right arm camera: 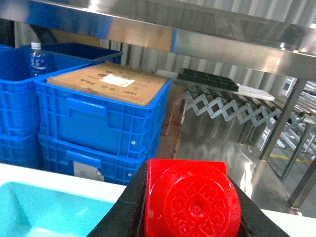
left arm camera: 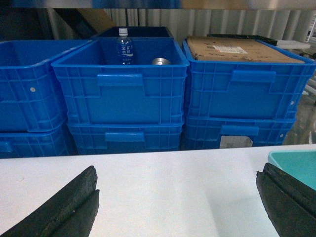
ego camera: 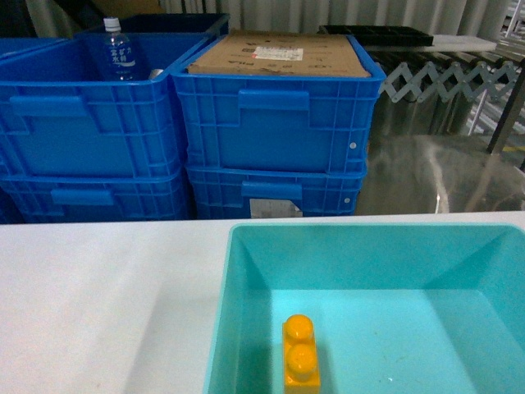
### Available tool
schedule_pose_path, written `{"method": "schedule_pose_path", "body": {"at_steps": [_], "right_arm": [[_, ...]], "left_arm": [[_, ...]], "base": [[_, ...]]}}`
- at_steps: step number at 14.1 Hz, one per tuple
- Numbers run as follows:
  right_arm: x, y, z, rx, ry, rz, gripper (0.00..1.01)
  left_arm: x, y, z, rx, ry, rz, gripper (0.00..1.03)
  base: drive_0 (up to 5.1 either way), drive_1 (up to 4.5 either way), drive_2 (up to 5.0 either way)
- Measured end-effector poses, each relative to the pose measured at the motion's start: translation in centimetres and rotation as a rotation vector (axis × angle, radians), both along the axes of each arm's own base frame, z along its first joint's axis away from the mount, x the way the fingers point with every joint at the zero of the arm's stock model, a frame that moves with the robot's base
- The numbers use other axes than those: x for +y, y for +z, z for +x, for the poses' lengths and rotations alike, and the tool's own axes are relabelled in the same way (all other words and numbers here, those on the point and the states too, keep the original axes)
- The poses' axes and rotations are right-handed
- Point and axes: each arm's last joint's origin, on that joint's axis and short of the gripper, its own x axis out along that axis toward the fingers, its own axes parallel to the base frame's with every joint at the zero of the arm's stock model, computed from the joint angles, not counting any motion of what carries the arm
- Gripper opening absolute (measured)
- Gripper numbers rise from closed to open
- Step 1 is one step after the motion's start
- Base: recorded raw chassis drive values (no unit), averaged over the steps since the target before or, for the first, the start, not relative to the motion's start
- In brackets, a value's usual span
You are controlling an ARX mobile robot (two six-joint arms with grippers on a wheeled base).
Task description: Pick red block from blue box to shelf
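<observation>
A: Confirming grasp: the right claw pinches the red block by opposite side faces, stud toward the camera, above the desk just beyond the blue box.

B: Judgement: light, rigid, glossy plastic; likely slippery. Keep flat-face contact. Left claw is spread, empty.

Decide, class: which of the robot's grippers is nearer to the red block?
Right. The right gripper holds the red block between its fingers, above the blue box. The left gripper is open over bare white table, no block in its view.
</observation>
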Motion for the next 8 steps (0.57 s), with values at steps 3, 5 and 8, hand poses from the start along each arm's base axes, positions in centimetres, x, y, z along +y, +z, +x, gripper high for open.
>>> {"method": "schedule_pose_path", "body": {"at_steps": [3,5,8], "right_arm": [[0.1,-0.1,-0.1,0.021,0.047,-0.014,0.28],[0.2,0.2,-0.1,0.001,0.06,-0.027,0.28],[-2.0,-2.0,-1.5,0.14,-0.128,0.112,0.28]], "left_arm": [[0.0,0.0,0.0,0.0,0.0,0.0,0.98],[0.0,0.0,0.0,0.0,0.0,0.0,0.98],[0.0,0.0,0.0,0.0,0.0,0.0,0.98]], "base": [[0.0,0.0,0.0],[0.0,0.0,0.0],[0.0,0.0,0.0]]}}
